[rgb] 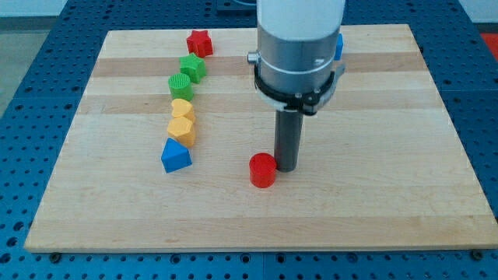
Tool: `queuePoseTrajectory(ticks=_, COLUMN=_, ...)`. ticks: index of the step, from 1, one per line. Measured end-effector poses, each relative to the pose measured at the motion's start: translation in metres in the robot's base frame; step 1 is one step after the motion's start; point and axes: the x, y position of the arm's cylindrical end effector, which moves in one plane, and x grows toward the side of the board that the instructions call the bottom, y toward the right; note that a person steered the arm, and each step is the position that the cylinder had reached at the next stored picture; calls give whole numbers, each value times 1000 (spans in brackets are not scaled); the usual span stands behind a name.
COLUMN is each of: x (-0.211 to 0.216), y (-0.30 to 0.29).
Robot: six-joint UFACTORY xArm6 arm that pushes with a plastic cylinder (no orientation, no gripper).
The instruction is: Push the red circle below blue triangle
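The red circle (263,170) lies on the wooden board, below the middle. The blue triangle (176,156) lies to its left, at the bottom of a column of blocks. My tip (286,168) rests on the board just right of the red circle, touching or almost touching it. The red circle is to the right of the blue triangle and slightly lower in the view.
Above the blue triangle run a yellow hexagon-like block (181,130), a yellow heart (182,109), a green circle (180,85), a green star (193,68) and a red star (200,42). A blue block (339,47) peeks from behind the arm. The wooden board (389,155) has edges on all sides.
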Motion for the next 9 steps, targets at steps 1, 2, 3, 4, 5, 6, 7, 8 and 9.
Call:
queuePoseTrajectory(ticks=1, x=13, y=29)
queuePoseTrajectory(ticks=2, x=28, y=3)
queuePoseTrajectory(ticks=3, x=27, y=-11)
queuePoseTrajectory(ticks=4, x=4, y=4)
queuePoseTrajectory(ticks=5, x=10, y=-49)
queuePoseTrajectory(ticks=6, x=14, y=-100)
queuePoseTrajectory(ticks=7, x=23, y=-84)
queuePoseTrajectory(ticks=8, x=29, y=-78)
queuePoseTrajectory(ticks=9, x=29, y=-90)
